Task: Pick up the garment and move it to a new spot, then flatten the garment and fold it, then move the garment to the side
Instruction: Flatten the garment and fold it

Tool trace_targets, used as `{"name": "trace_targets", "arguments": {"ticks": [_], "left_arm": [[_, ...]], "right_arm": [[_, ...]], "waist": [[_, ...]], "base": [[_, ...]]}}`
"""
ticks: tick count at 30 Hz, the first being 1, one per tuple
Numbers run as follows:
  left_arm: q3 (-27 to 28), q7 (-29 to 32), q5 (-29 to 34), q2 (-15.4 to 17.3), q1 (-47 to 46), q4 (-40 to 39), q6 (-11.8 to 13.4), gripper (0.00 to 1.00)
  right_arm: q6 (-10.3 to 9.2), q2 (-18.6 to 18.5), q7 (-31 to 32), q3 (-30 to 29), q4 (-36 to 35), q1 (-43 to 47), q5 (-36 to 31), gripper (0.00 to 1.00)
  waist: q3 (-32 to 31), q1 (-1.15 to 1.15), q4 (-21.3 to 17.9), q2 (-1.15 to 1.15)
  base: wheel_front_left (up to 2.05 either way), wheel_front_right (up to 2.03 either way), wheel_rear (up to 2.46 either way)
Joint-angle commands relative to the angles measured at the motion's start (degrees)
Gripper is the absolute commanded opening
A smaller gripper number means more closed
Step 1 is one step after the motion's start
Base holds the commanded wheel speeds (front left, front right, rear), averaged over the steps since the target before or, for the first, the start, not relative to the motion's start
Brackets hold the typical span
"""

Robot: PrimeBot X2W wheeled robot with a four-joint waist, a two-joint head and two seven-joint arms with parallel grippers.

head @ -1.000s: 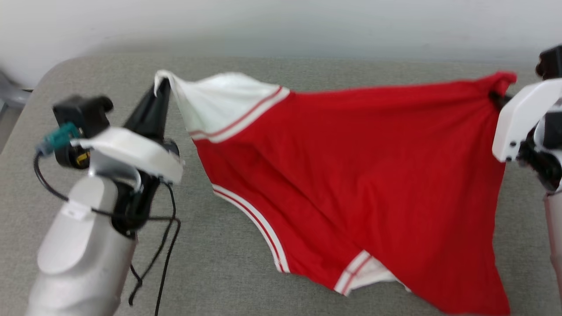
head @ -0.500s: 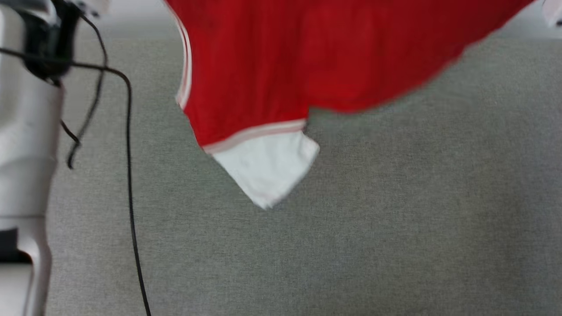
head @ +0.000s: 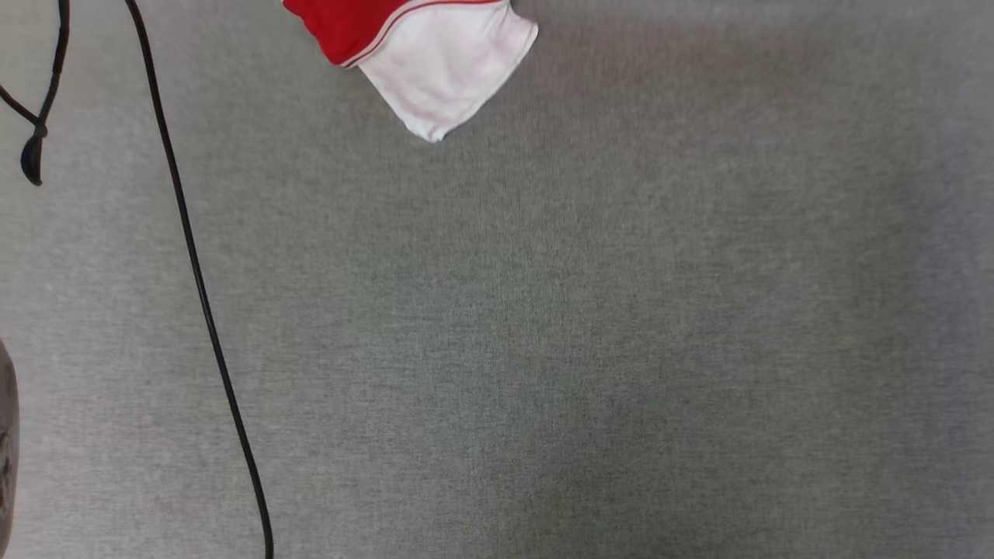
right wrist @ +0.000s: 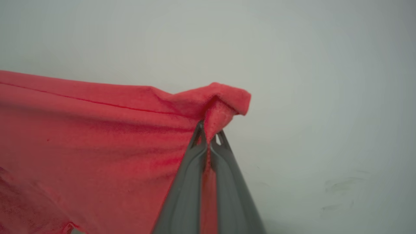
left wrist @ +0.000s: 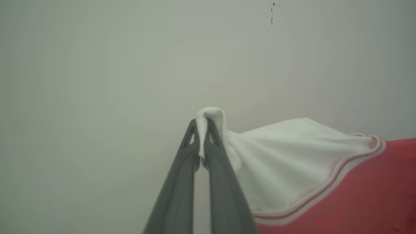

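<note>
The garment (head: 435, 62) hangs lifted; in the head view just its lowest part, a white sleeve with a red striped edge, dangles at the top over the grey surface. My left gripper (left wrist: 202, 125) is shut on a white sleeve corner of the garment (left wrist: 292, 156), which stretches away to the right in the left wrist view. My right gripper (right wrist: 209, 130) is shut on a bunched red corner of the garment (right wrist: 97, 136), which spreads to the left in the right wrist view. Both wrist views face a pale wall.
A grey fabric-covered surface (head: 543, 326) spreads below the hanging shirt. A thin black cable (head: 203, 295) from my left arm trails down the left side of the head view. A bit of pale arm casing (head: 6, 450) shows at the left edge.
The head view has swung downward from the stretched shirt to the grey surface. The garment has slid up toward the view's top edge, and both grippers have left that view.
</note>
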Motion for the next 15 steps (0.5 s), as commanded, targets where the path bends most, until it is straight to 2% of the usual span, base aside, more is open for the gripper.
{"name": "trace_targets", "arguments": {"ticks": [1,9,15], "left_arm": [[-0.2,-0.5,-0.6,0.0,-1.1,1.0,-0.2,0.00],[-1.4,-2.0,-3.8,-0.6,0.1,5.9,-0.7,0.00],[-4.8,-1.5,-9.0,-2.4,5.2,7.5,-0.7,0.00]], "right_arm": [[-0.10,0.1,-0.8,-0.3,1.2,-1.4,-0.2,0.00],[-0.10,1.0,-4.3,-0.1,8.2,-3.5,0.5,0.00],[-0.09,1.9,-6.6,1.0,14.2,1.1,2.1,0.00]], "waist": [[3.4,-0.01,0.0,0.00],[8.0,-0.01,0.4,0.00],[7.4,-0.01,0.9,0.00]], "base": [[0.00,0.00,0.00],[0.00,0.00,0.00],[0.00,0.00,0.00]]}}
